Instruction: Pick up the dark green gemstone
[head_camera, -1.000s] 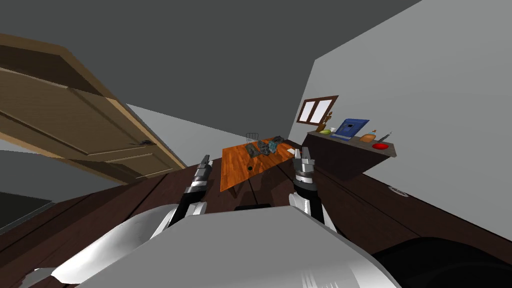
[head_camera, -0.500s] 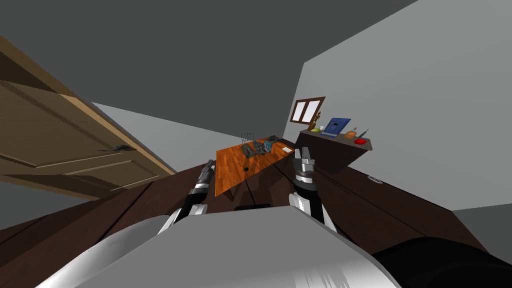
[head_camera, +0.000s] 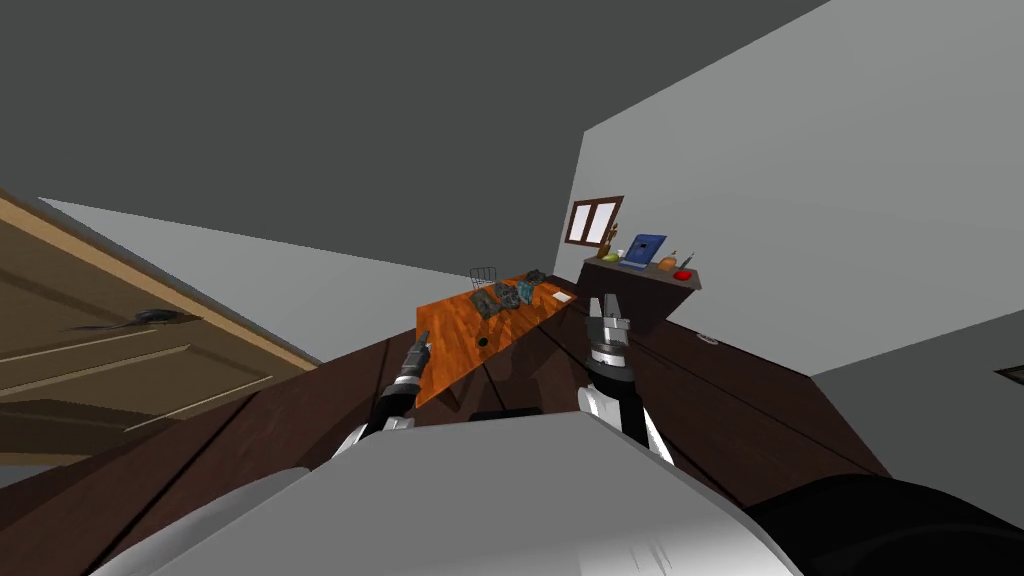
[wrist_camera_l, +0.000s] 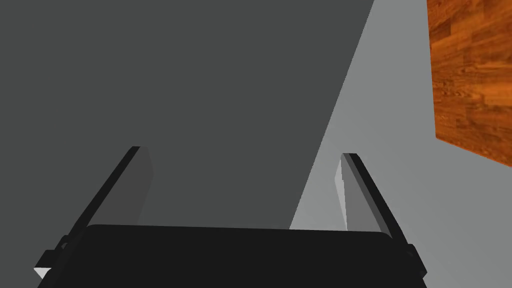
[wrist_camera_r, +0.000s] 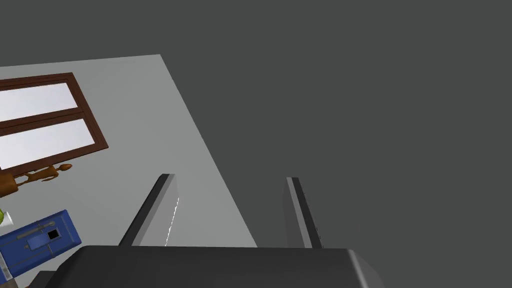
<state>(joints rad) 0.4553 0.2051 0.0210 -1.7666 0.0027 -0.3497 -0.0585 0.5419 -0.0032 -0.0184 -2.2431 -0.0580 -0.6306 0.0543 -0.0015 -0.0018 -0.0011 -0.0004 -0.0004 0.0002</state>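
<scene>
- Well to the left of the orange wooden table (head_camera: 450, 345), a brown panelled door (head_camera: 110, 350) stands apart from everything the task concerns.
- Off the table's near left corner hangs the left gripper (wrist_camera_l: 243, 152). Its blades are spread wide and there is nothing between them.
- On the table's near half lies one small black object (head_camera: 482, 342), too small to name for certain.
- At the table's far end a wire basket (head_camera: 483, 274) stands at the edge, and just on the near side of it lies a cluster of dark stones (head_camera: 507, 295). As for the dark green gemstone, the small dark things on the table are too small to tell which it is. All of them rest on the tabletop, untouched.
- Off the table's right edge the right gripper (wrist_camera_r: 230, 177) is raised. Its blades are parted, somewhat less than the left's, and also empty.
- Beyond the table to the right, a dark shelf (head_camera: 640, 285) carries a blue box (head_camera: 642, 250) and a red dish (head_camera: 683, 275).
- By my reading nothing of the pick is done. Both arms are well short of the gemstone, so closing in on the table, the reach, the grasp and the lift all remain.
</scene>
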